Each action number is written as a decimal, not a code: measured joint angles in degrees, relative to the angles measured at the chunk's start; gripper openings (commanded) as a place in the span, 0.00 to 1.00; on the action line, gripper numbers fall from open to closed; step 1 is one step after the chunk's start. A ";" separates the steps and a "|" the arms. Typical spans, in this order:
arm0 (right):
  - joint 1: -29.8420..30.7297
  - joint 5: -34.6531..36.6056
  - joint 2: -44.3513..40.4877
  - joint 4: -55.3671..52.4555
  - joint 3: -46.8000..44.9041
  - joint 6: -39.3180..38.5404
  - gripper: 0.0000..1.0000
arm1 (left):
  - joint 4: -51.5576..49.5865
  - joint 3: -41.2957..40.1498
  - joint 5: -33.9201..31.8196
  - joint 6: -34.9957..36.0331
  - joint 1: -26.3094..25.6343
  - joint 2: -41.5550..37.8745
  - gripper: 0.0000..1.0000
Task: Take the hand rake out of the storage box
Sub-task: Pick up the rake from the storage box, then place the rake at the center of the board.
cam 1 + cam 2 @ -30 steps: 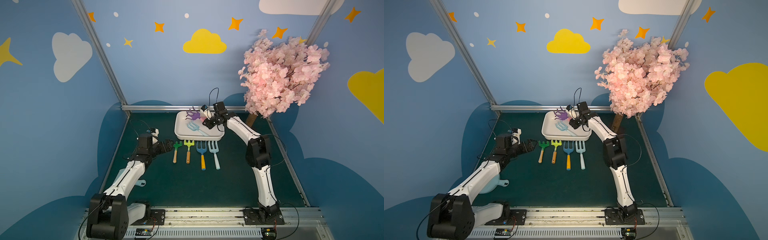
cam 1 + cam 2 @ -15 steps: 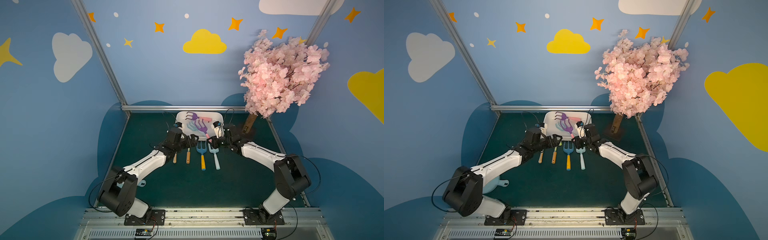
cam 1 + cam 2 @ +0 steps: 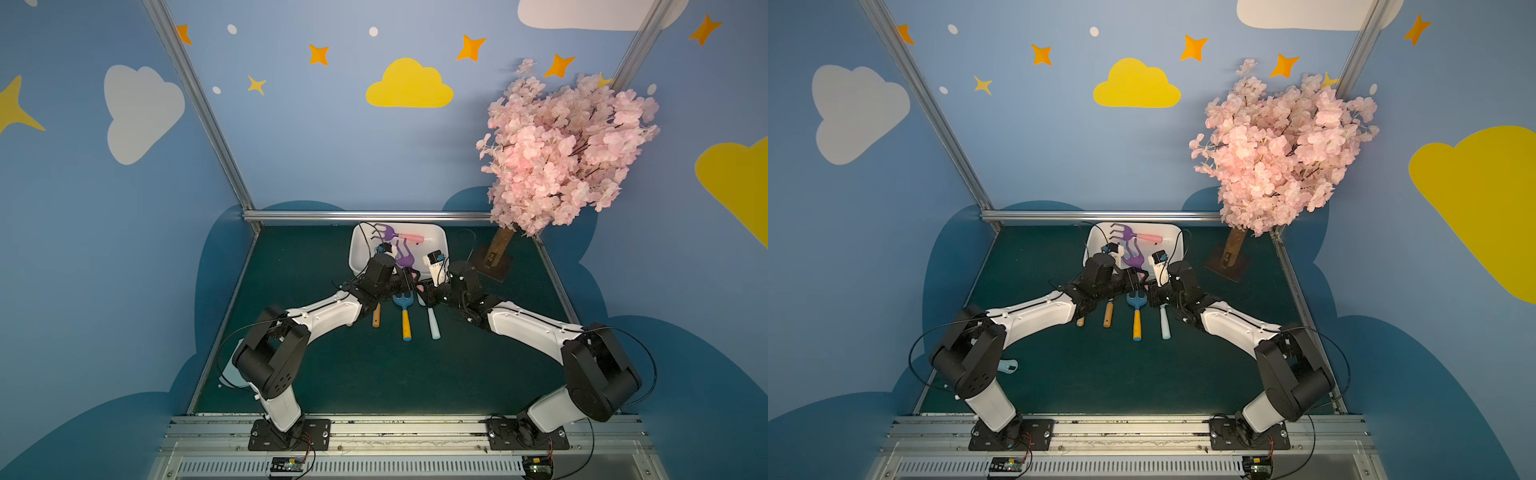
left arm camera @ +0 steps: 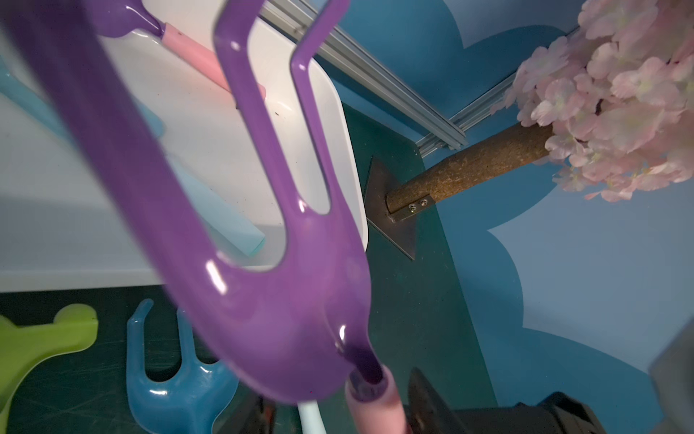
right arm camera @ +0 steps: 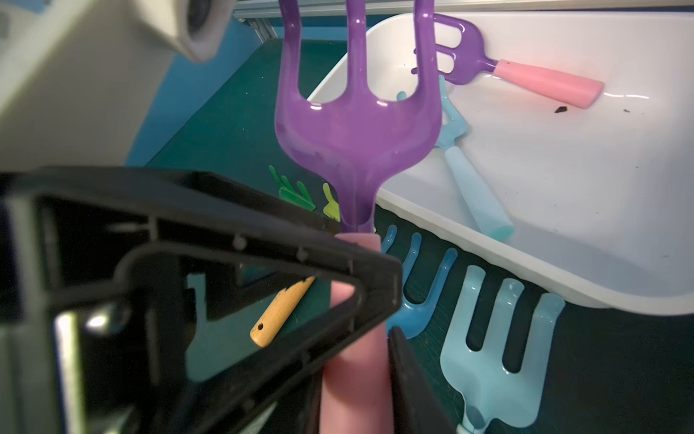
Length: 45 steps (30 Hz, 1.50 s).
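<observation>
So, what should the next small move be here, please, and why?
Probably close the left gripper fully on the pink handle before the right gripper lets go. The lifted purple rake is pinched by the right gripper near the storage box's front rim, and a left finger lies alongside its handle, but a firm left grip isn't evident.

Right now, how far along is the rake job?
Done: a row of four rakes lies on the mat outside the storage box. In hand: a purple rake, its pink handle in the right gripper, the left gripper beside it. Left: another purple rake and a pale blue rake inside the box.
</observation>
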 measured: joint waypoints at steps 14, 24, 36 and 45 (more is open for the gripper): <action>0.31 -4.46 -0.11 0.57 -0.37 1.99 0.28 | -3.65 1.40 4.31 0.26 0.63 -2.38 0.18; 0.66 -19.87 -11.61 -0.87 -0.85 1.11 0.90 | -19.58 -8.94 13.88 7.17 10.14 -19.47 0.21; -3.82 -12.09 -27.47 -7.15 -8.98 -3.76 0.93 | -43.67 -27.96 18.36 11.61 8.96 -38.40 0.23; -5.75 -7.13 -29.35 -11.37 -9.62 -5.05 0.93 | -42.18 -34.14 16.44 8.09 7.91 -38.01 0.19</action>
